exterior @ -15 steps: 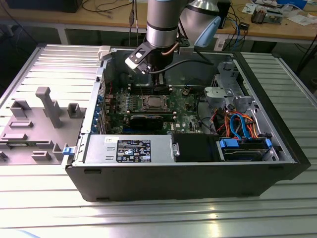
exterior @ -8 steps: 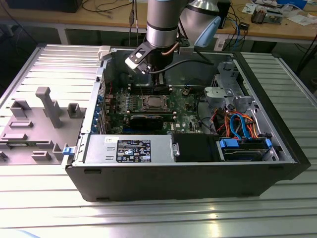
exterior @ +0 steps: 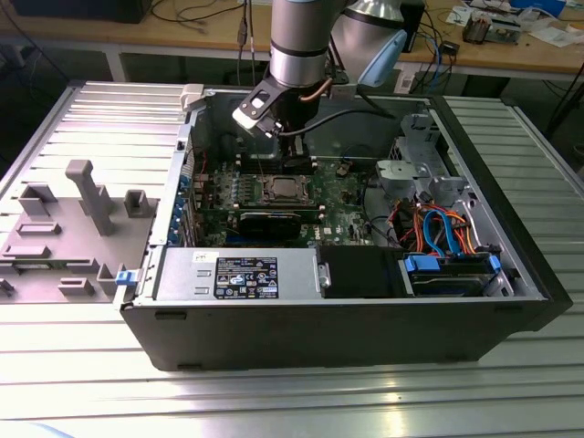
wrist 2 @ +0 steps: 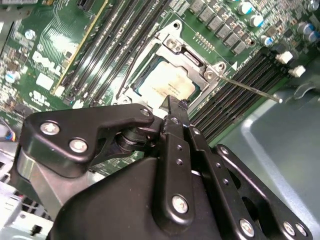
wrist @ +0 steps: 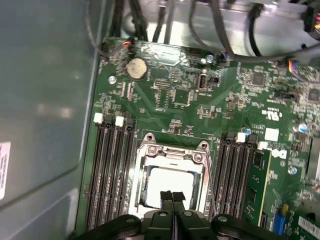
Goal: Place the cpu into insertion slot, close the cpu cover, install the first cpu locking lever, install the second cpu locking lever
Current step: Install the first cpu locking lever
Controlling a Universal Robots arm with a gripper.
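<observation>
An open computer case (exterior: 319, 319) lies on the ribbed metal desk (exterior: 274, 401), and in the exterior view the arm (exterior: 299, 46) reaches down into it from the 12 o'clock side. A grey plastic fixture (exterior: 64, 228) sits on the desk at the case's 9 o'clock in that view.

The cpu (wrist: 167, 182), with its pale metal top, lies seated in the insertion slot (wrist: 135, 170) on the green motherboard (wrist: 175, 95). The slot has banks of memory slots (wrist: 110, 170) on two opposite sides. The cpu cover (wrist: 172, 156) lies flat around the chip as a silver frame.

In the second wrist view a thin metal lever (wrist 2: 250, 90) angles out from the slot's corner across the memory slots. A second, darker lever (wrist 2: 131, 62) bows along the opposite side of the frame.

The jaws are clenched, tips pressed together with nothing between them. In both wrist views they sit directly over the cpu's near edge; whether they touch it cannot be told
</observation>
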